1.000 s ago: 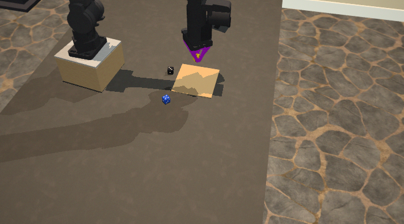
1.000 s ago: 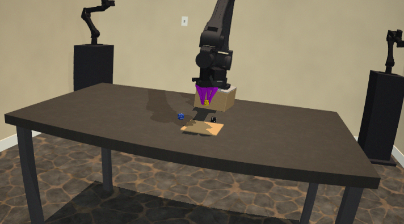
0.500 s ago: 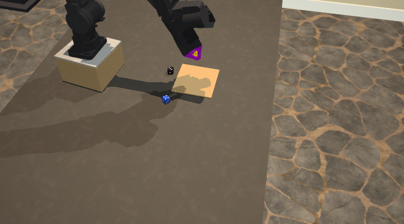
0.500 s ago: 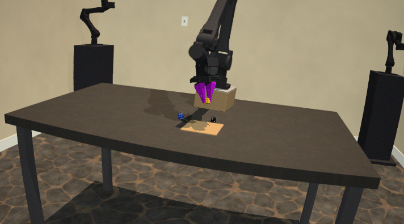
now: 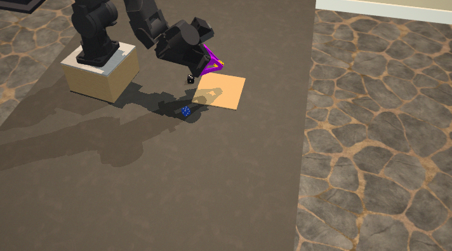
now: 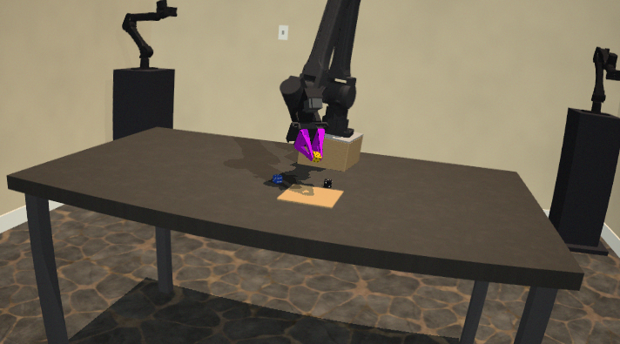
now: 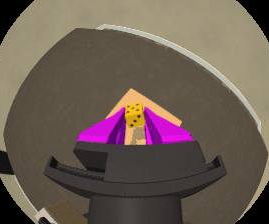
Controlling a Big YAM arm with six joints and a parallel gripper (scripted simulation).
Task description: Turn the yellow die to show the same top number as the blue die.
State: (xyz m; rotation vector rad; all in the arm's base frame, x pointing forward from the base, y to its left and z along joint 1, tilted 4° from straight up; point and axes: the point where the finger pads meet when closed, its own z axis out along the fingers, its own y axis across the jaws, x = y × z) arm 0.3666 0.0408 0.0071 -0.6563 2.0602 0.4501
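My gripper with purple fingers is shut on the yellow die and holds it in the air above the table. The arm is tilted so the fingers point out sideways over the middle of the orange mat. In the wrist view the yellow die sits between the purple fingertips, with the mat behind it. The blue die lies on the table in front of the mat's left corner; it also shows in the exterior view. A black die lies on the table just left of the mat.
The arm's base stands on a wooden block at the left of the table. The table's right edge is well beyond the mat. Black pedestals with other arms stand away from the table.
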